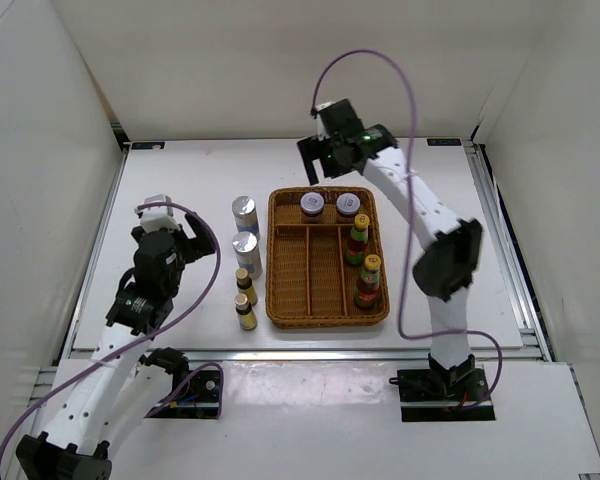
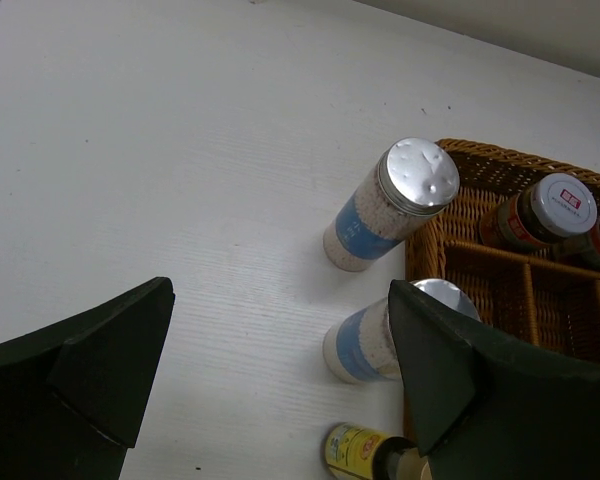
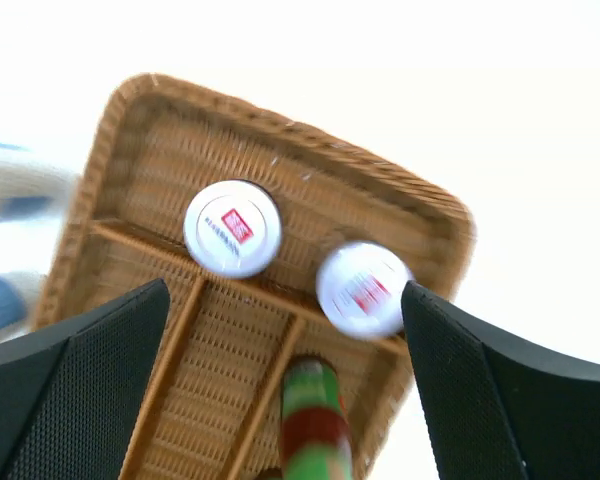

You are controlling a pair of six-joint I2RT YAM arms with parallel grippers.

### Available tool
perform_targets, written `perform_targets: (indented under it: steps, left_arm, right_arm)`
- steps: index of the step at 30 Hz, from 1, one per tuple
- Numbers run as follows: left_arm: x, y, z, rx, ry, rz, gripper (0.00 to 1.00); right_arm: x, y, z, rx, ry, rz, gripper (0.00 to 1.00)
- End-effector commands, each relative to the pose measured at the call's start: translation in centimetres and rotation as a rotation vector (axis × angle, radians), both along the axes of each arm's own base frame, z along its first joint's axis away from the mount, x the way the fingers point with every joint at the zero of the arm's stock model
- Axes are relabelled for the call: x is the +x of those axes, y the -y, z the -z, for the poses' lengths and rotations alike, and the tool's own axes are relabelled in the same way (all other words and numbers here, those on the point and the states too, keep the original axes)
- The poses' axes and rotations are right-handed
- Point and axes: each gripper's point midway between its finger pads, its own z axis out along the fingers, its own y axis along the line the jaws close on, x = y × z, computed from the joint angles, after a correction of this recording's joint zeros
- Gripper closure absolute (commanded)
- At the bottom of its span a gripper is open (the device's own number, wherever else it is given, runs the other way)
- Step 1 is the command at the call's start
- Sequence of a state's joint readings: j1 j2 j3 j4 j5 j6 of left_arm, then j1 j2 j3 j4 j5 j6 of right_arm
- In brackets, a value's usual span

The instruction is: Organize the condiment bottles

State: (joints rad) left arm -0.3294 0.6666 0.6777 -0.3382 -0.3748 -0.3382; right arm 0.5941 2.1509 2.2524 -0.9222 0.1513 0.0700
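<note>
Two pale-lidded jars [image 1: 312, 204] [image 1: 349, 205] stand in the far compartment of the wicker tray [image 1: 276, 262]. Two red sauce bottles [image 1: 359, 238] [image 1: 368, 281] stand in its right compartment. Two silver-topped shakers [image 1: 244, 214] [image 1: 246, 253] and two tiny dark bottles [image 1: 246, 285] [image 1: 245, 311] stand on the table left of the tray. My right gripper [image 1: 332, 158] is open and empty, high above the tray's far end; in its wrist view the jars [image 3: 232, 228] [image 3: 364, 289] lie below. My left gripper [image 1: 175, 232] is open and empty, left of the shakers [image 2: 390, 203] [image 2: 375, 332].
The tray's left and middle long compartments hold nothing. White walls close in the table on the left, back and right. A purple cable loops above the right arm.
</note>
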Motion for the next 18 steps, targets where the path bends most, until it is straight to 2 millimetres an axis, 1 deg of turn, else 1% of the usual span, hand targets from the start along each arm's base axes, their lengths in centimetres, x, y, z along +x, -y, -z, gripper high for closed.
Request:
perform_targets:
  steps: [1, 2, 3, 5, 6, 7, 8, 9, 10, 11, 12, 13, 14, 15, 16, 17, 18]
  left_arm:
    - [0.2, 1.0, 0.6, -0.006, -0.007, 0.048, 0.01]
    - [0.4, 0.9, 0.9, 0.009, -0.017, 0.051, 0.01]
    - [0.5, 1.7, 0.9, -0.002, -0.018, 0.086, 0.01]
    - [0.6, 2.5, 1.1, 0.004, -0.025, 0.130, 0.01]
    - [0.6, 3.3, 1.4, -0.005, -0.037, 0.170, 0.01]
    - [0.6, 3.8, 1.3, -0.013, -0.042, 0.199, 0.01]
    - [0.8, 5.0, 1.7, -0.016, -0.068, 0.263, 0.01]
    - [0.7, 5.7, 1.9, -0.022, -0.087, 0.295, 0.01]
    - [1.0, 6.3, 1.2, -0.023, -0.079, 0.331, 0.01]
    - [0.9, 7.6, 1.6, -0.032, -0.106, 0.400, 0.01]
    - [1.0, 8.0, 1.7, -0.038, -0.115, 0.421, 0.01]
    - [1.2, 8.3, 1.7, -0.041, -0.124, 0.434, 0.01]
    - [1.6, 8.5, 1.1, -0.032, -0.116, 0.437, 0.01]
    - [2.1, 8.6, 1.7, -0.028, -0.143, 0.436, 0.01]
    - [2.2, 9.0, 2.1, -0.012, -0.163, 0.451, 0.01]
    - [2.7, 9.1, 1.3, -0.004, -0.157, 0.454, 0.01]
    - [2.9, 9.6, 2.2, 0.016, -0.192, 0.471, 0.01]
  right_arm:
    - [-1.7, 2.1, -14.1, 0.174, 0.346, 0.118, 0.00]
    - [-2.5, 2.6, -13.5, 0.167, 0.337, 0.118, 0.00]
    - [-3.9, 3.6, -15.9, 0.198, 0.376, 0.120, 0.00]
    - [-5.2, 5.0, -16.9, 0.205, 0.370, 0.137, 0.00]
    - [-7.0, 6.2, -17.3, 0.198, 0.348, 0.144, 0.00]
    - [-7.9, 6.8, -17.3, 0.199, 0.333, 0.153, 0.00]
    - [-8.8, 7.2, -17.0, 0.195, 0.317, 0.144, 0.00]
    - [-10.4, 8.3, -18.3, 0.223, 0.339, 0.151, 0.00]
    - [-11.4, 8.7, -15.9, 0.195, 0.290, 0.138, 0.00]
    - [-13.1, 9.6, -16.7, 0.225, 0.303, 0.135, 0.00]
    - [-13.9, 10.2, -14.7, 0.196, 0.268, 0.135, 0.00]
    - [-14.7, 10.5, -15.8, 0.224, 0.288, 0.126, 0.00]
    - [-15.8, 11.2, -15.1, 0.226, 0.279, 0.133, 0.00]
    - [-16.4, 11.3, -14.9, 0.233, 0.273, 0.122, 0.00]
    - [-16.8, 11.6, -14.7, 0.234, 0.274, 0.122, 0.00]
    - [-17.6, 11.9, -14.8, 0.242, 0.272, 0.114, 0.00]
    - [-17.8, 12.1, -14.8, 0.243, 0.273, 0.114, 0.00]
